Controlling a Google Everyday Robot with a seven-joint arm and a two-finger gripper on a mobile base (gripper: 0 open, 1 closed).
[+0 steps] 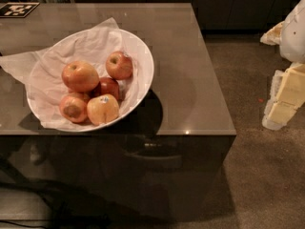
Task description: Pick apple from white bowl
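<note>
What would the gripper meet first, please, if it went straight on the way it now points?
The gripper hangs at the picture's right edge, beside the table, and seems to point downward; probably the floor first, not the white bowl, though depth is unclear.

At three o'clock in our view, cut by the right edge, we see our claw (285,95): blocky pale-yellow pieces with a translucent whitish rim along their left side. Above it, toward two o'clock, our arm (293,30) shows a smooth, rounded white shell, with a tan, cream-edged part jutting from its left.
</note>
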